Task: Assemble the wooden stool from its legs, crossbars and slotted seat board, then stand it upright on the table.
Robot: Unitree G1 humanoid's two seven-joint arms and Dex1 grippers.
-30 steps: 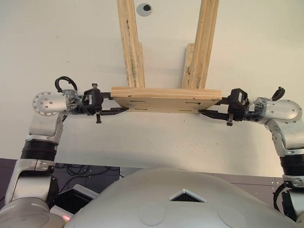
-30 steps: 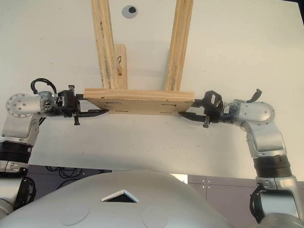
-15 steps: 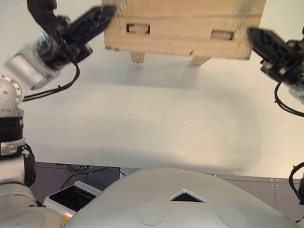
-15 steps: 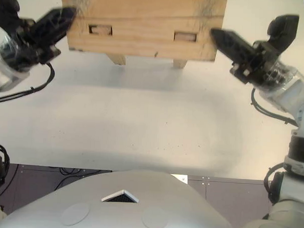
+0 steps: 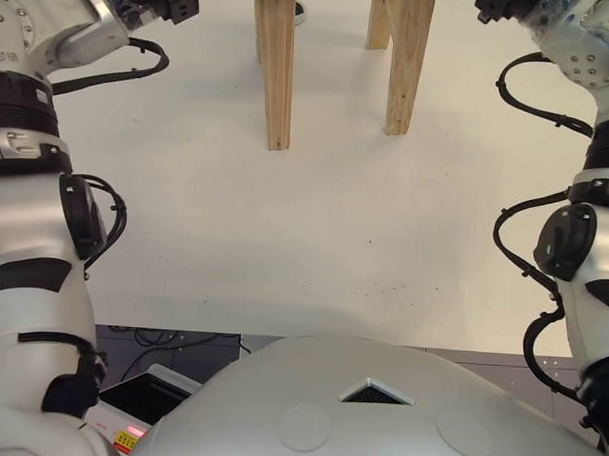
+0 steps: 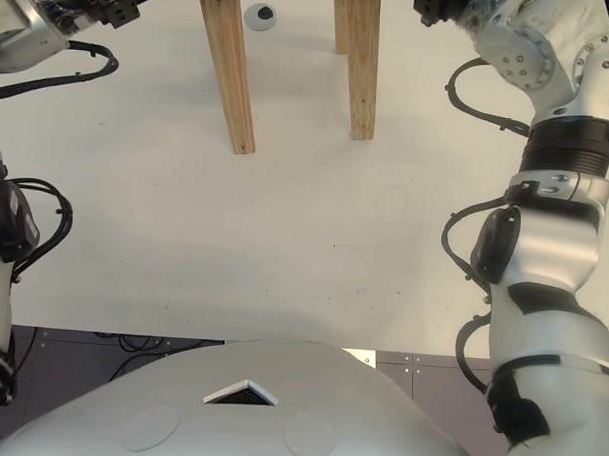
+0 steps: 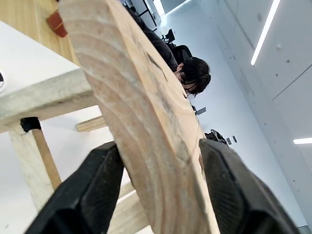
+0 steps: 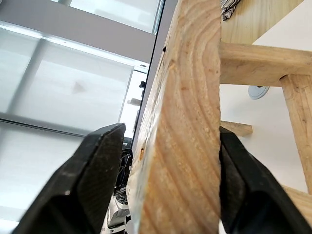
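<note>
Head views: the legs (image 5: pixel 277 77) point straight down, long axis upright; I cannot tell whether their feet touch the table (image 5: pixel 284 247).

Left wrist view: my left gripper (image 7: pixel 161 190) clamps one end of the seat board (image 7: pixel 136 107).

Right wrist view: my right gripper (image 8: pixel 168 187) pinches the opposite end, with a crossbar (image 8: pixel 253 63) below.

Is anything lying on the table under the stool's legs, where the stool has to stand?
Nothing visible does. The left tool and right tool hold the seat board, legs pointing down at the table. A small grey disc lies farther back.
</note>
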